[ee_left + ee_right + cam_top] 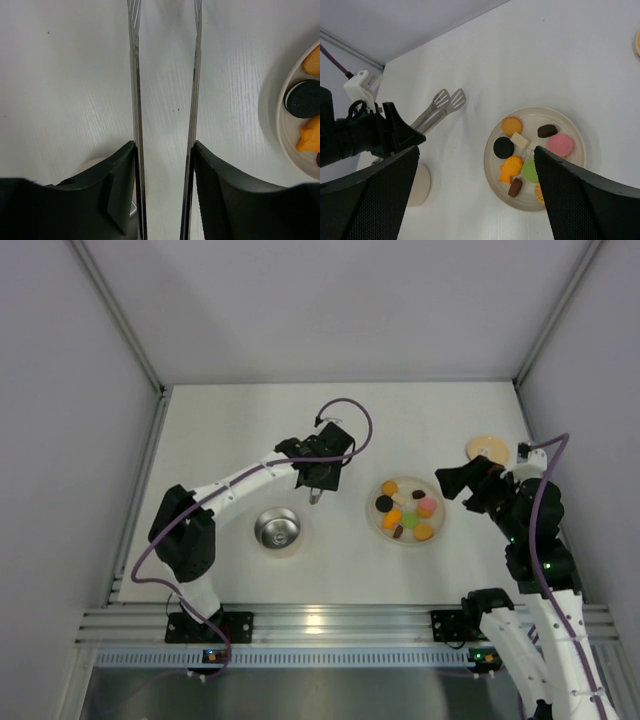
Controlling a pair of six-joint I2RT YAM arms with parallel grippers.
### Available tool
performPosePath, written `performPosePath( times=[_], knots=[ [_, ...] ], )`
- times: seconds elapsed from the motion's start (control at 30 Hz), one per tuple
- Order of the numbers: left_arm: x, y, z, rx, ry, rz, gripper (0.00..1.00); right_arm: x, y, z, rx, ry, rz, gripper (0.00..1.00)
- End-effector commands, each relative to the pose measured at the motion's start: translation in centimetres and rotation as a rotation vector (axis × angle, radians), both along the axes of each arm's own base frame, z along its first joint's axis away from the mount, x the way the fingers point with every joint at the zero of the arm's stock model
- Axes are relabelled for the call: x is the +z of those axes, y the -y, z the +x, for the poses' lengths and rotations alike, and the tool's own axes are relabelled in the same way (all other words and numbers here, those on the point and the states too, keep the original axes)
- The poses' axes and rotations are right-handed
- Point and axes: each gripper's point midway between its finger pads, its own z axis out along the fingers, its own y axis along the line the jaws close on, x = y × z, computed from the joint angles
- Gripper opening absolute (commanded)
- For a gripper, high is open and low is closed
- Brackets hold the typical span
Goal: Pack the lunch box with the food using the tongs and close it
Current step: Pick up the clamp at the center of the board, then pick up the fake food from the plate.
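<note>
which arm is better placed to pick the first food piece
Left: the left tool grips the tongs, tips near the plate of food. The right tool hangs open and empty beside the plate.

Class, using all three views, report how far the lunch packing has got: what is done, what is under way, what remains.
Done: the lid is off the steel pot, and the left claw grips the tongs. Under way: the tongs point over the table beside the plate. Left: the food sits on the plate, the pot looks empty, and the lid must go on.
</note>
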Motion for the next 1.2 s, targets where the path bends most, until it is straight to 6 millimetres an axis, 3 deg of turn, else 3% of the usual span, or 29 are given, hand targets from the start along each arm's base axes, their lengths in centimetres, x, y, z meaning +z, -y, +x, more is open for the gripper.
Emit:
performPosePath(
  times=[0.0,0.33,0.53,0.87,1.17],
  knots=[
    [4.6,0.0,-0.2,0.001,0.074,-0.056,0.52,1.9,0.1,0.0,-0.002,0.041,0.006,0.96],
    [8.3,0.3,-1.9,-0.059,0.104,-0.082,0.49,1.9,0.1,0.3,-0.008,0.044,0.011,0.95],
    [9.7,2.1,-3.9,-0.142,0.106,-0.112,0.49,2.0,0.3,0.3,-0.015,0.044,0.011,0.96],
    [9.4,8.1,-8.9,-0.329,0.065,-0.16,0.51,1.4,0.7,-0.2,-0.036,0.033,-0.003,0.95],
    [8.2,12.8,-11.3,-0.427,0.019,-0.203,0.52,1.4,1.3,-0.8,-0.062,0.031,-0.014,0.96]
  ],
)
